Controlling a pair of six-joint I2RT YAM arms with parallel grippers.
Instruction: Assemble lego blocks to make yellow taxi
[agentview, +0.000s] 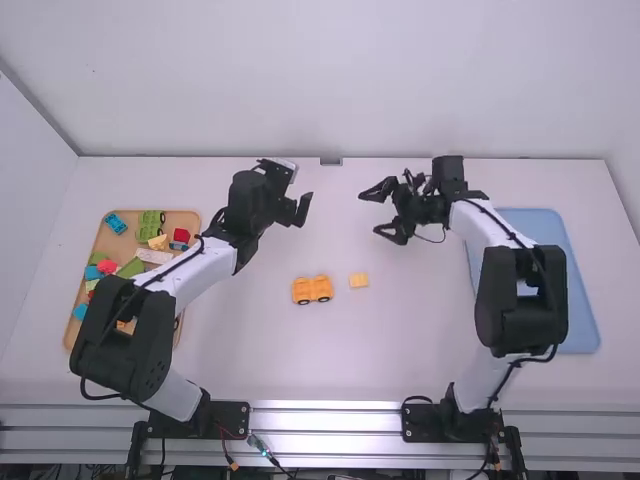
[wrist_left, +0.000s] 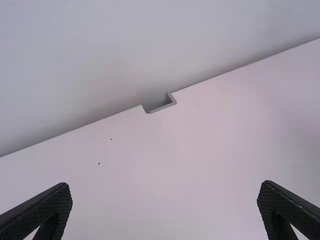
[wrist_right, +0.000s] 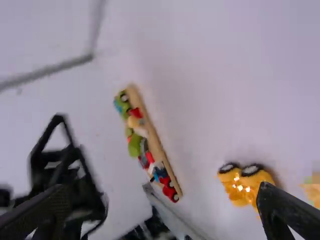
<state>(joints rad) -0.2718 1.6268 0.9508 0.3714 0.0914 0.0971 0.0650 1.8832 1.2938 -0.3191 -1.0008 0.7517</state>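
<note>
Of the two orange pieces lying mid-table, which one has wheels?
The bigger piece, nearer the wooden tray; the small block to its right shows none.

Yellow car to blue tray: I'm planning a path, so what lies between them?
In the high view, a small yellow block near the yellow car; then bare tabletop until the right arm overhangs the blue tray.

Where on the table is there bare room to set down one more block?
Bare table lies between the small yellow block and the blue tray, and between the yellow toy car and the table's near edge. The wooden tray is crowded with toy pieces.
</note>
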